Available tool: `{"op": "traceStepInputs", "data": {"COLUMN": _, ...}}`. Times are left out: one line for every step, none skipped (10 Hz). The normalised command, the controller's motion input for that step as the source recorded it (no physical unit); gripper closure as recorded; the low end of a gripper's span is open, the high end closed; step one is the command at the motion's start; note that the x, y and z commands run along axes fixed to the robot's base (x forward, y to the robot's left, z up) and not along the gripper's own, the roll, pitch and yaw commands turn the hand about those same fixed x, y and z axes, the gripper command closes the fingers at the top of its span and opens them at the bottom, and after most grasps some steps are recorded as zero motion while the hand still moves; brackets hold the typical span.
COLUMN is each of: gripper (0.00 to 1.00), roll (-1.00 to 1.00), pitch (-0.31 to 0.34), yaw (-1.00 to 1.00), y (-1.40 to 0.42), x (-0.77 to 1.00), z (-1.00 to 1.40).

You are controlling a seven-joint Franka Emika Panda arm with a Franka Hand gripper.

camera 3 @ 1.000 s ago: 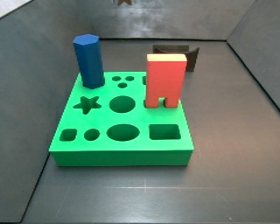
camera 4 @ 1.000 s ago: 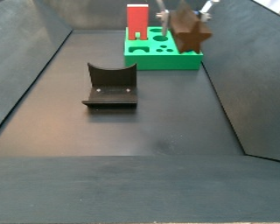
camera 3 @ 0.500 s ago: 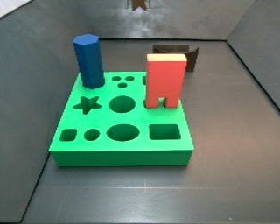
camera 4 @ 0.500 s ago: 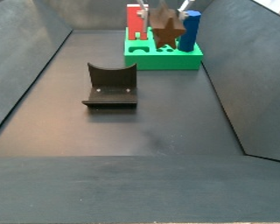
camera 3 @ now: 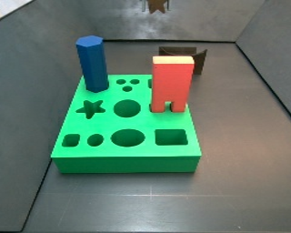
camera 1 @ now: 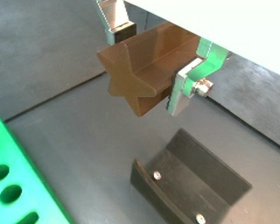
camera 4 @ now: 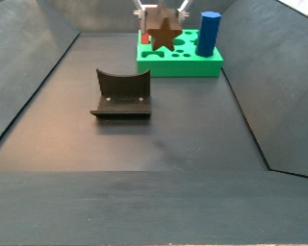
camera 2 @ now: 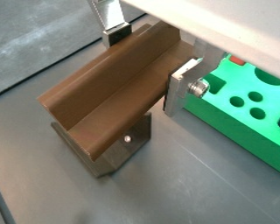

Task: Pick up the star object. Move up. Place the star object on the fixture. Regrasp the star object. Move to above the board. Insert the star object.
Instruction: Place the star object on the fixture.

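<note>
Claw (camera 1: 154, 61) grips star object (camera 1: 149, 66) lying horizontal

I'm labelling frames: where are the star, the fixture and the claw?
star (camera 1: 140, 63): a wrist view, on its brown side face.
fixture (camera 4: 120, 93): a side view, on its notched upright.
claw (camera 1: 154, 54): a wrist view, midway between the fingertips, shut on the star.

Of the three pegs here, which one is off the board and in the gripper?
The brown star object, clamped between the gripper fingers in the air. The blue hexagonal peg and red arch block stand on the green board.
</note>
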Motion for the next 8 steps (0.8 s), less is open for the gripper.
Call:
{"op": "traceStepInputs", "data": {"gripper": 1.00, "roll": -1.00, "pitch": 0.014, "yaw": -0.07, "y": 0.09, "x": 1.00, "z": 0.13}}
{"op": "traceStepInputs", "data": {"gripper": 1.00, "roll": -1.00, "pitch": 0.026, "yaw": -0.08, "y": 0.11, "x": 1.00, "z": 0.10}}
{"op": "traceStepInputs", "data": {"gripper": 1.00, "roll": -1.00, "pitch": 0.042, "yaw": -0.08, "y": 0.08, "x": 0.97, "z": 0.06}}
{"op": "traceStepInputs", "data": {"gripper": 1.00, "roll": -1.00, "pitch": 0.057, "yaw": -0.08, "y": 0.06, "x": 0.90, "z": 0.04}}
{"op": "traceStepInputs", "data": {"gripper": 1.00, "roll": -1.00, "pitch": 0.071, "yaw": -0.08, "y": 0.05, "x": 0.81, "z": 0.02}}
{"op": "traceStepInputs", "data": {"gripper": 1.00, "roll": -1.00, "pitch": 0.080, "yaw": -0.09, "y": 0.05, "x": 0.73, "z": 0.00}}
{"op": "traceStepInputs", "data": {"gripper": 1.00, "roll": -1.00, "pitch": 0.090, "yaw": -0.10, "y": 0.05, "x": 0.63, "z": -0.01}}
{"op": "traceStepInputs", "data": {"gripper": 1.00, "roll": -1.00, "pitch": 0.097, "yaw": -0.11, "y": 0.05, "x": 0.56, "z": -0.01}}
